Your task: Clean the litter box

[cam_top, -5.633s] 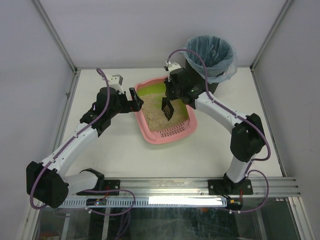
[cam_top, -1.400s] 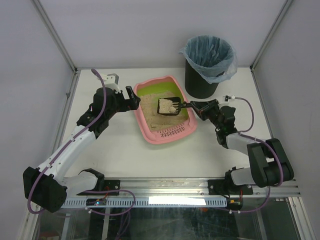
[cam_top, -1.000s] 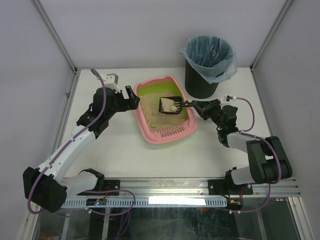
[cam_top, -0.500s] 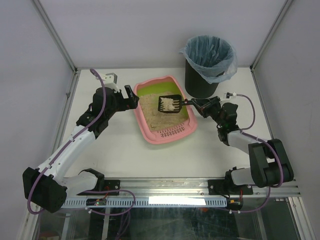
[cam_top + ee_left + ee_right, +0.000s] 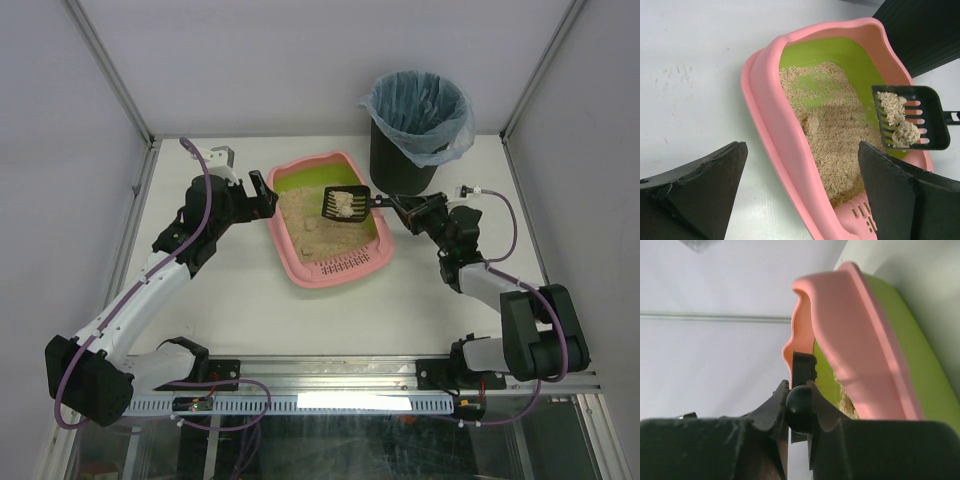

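1. Mid-surface: litter box, sandy litter inside.
2. Over its far-right corner: right gripper pinching scoop handle, clumps aboard.
3. Left gripper spread wide, just beside left rim.

The top camera looks down from high at the near side, taking in the whole table. The left wrist camera views the litter box closely from its left. The right wrist camera, low and nearer, faces the same box's outer wall past the scoop.

White tabletop inside pale walls, 2 metal corner posts; perhaps glass below the near rail.
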Motion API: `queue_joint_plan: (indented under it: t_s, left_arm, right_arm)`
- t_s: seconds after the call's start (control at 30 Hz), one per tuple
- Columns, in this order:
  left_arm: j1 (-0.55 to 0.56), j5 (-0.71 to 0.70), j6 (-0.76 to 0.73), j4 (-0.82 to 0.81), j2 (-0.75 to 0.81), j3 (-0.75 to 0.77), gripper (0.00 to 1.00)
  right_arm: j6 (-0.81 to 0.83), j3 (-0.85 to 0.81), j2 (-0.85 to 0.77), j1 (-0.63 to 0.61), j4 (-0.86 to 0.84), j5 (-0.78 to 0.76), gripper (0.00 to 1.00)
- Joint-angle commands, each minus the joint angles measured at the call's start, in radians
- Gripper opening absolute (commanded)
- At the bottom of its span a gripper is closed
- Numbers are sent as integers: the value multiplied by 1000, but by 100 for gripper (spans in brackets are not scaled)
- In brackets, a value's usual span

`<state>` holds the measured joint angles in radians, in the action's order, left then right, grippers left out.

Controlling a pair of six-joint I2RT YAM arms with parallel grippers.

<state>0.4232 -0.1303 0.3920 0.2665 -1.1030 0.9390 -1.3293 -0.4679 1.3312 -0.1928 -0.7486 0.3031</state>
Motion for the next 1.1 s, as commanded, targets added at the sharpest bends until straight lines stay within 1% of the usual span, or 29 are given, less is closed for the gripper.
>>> queue_joint_plan:
  t_s: [0.0,0.07,0.13,0.17,0.27,0.3,0.37,0.4,0.43,0.5,0.53,0.63,0.67,0.73,0.8,0.83,0.9,0.93,0.97,1.03,1.07]
  left_arm:
    - [-11,-19,-15,-49,32,1,99]
    - [-11,-8,-21,-48,22,11,98]
    - [-11,0,-24,-31,19,25,98]
    - [-11,-8,-22,-29,28,19,98]
    - [-11,-40,-20,-56,52,-20,99]
    - [-11,-39,-21,-59,48,-20,99]
    - [-10,-10,-33,-50,39,-4,99]
    - [-11,-9,-34,-46,39,-1,98]
    - [-10,-16,-33,-46,41,-4,99]
    - [-11,-28,-25,-51,39,-11,99]
    - [-11,-17,-25,-53,35,-7,99]
    - [-9,-2,-32,-41,19,15,98]
    - [-10,-11,-32,-39,23,14,98]
    - [-10,-27,-22,-52,33,-11,99]
    - [-11,-17,-19,-61,28,-13,99]
    - [-10,-2,-23,-57,21,-3,98]
    - [-10,1,-26,-42,17,10,98]
    - [-10,-7,-23,-42,21,5,98]
    - [-11,-20,-20,-47,27,-4,99]
    - [-10,-23,-20,-59,25,-11,99]
    - [-11,-11,-24,-59,13,-3,99]
  right_arm:
    - [19,-55,-20,-32,-53,23,0]
    - [18,-42,-18,-23,-54,14,0]
    - [-44,11,-30,18,-95,-35,0]
    - [-51,10,-24,16,-114,-22,0]
    - [15,-65,7,-51,-80,31,0]
    - [17,-60,5,-47,-83,14,0]
    - [-40,-8,-19,9,-94,-40,0]
    - [-50,8,-25,11,-116,-53,0]
    - [-36,-12,-21,-5,-119,-32,0]
    - [26,-70,-4,-57,-74,10,0]
    - [41,-71,-6,-59,-65,9,0]
    - [-37,11,-38,12,-93,-67,0]
    - [-41,11,-34,10,-119,-59,0]
    - [20,-60,-13,-40,-75,6,0]
    - [67,-84,-16,-61,-26,5,0]
    - [60,-67,-28,-40,-22,-19,0]
    - [-9,-10,-49,11,-47,-59,0]
    - [-22,-3,-46,8,-84,-58,0]
    - [-2,-27,-35,-21,-80,-25,0]
    - [81,-100,-18,-77,-8,8,0]
    - [84,-102,-19,-74,-2,-2,0]
